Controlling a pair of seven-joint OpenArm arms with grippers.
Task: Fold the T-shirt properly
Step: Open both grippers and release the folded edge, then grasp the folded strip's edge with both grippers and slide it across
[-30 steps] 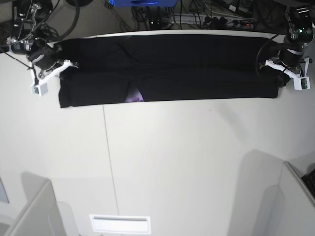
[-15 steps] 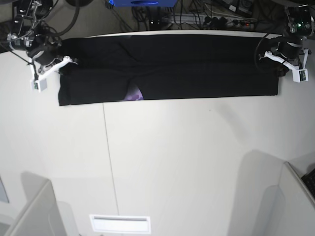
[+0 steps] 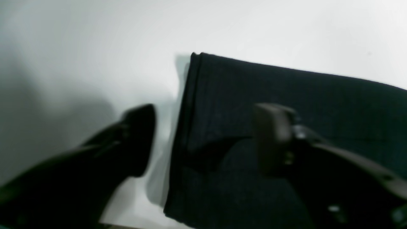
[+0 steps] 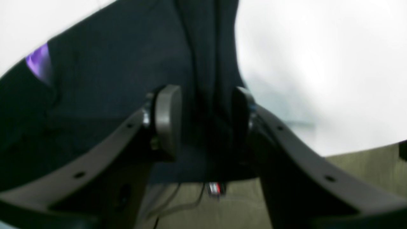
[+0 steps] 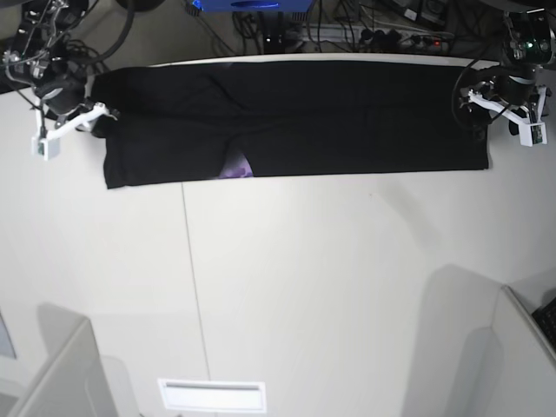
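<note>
Base view shows a white table (image 5: 287,287) with a thin seam line running from the shirt's near edge toward the camera, and a white slotted plate (image 5: 211,395) near the front edge. Beyond the far edge lie cables and power strips (image 5: 382,30) and a blue box (image 5: 248,4). Grey panels rise at both lower corners.

The T-shirt (image 5: 295,117) lies flat along the far edge of the table, folded into a long black band. Its long axis runs left to right across the base view, and its short ends point at the two arms. A small purple patch of print (image 5: 236,169) peeks out at the near edge, left of the middle. A crease runs lengthwise through the band.

The left gripper (image 5: 508,102) sits at the band's end on the view's right. In the left wrist view its fingers (image 3: 273,136) stand wide apart, holding nothing: one is over the cloth (image 3: 286,105), the other over bare table just beside the folded edge. The cloth end is square and layered.

The right gripper (image 5: 76,113) is at the opposite end. In the right wrist view (image 4: 206,124) its pads (image 4: 167,117) are parted, with a ridge of black cloth (image 4: 101,79) between them; whether they touch it cannot be told. The purple patch (image 4: 39,62) shows far along the band.
</note>
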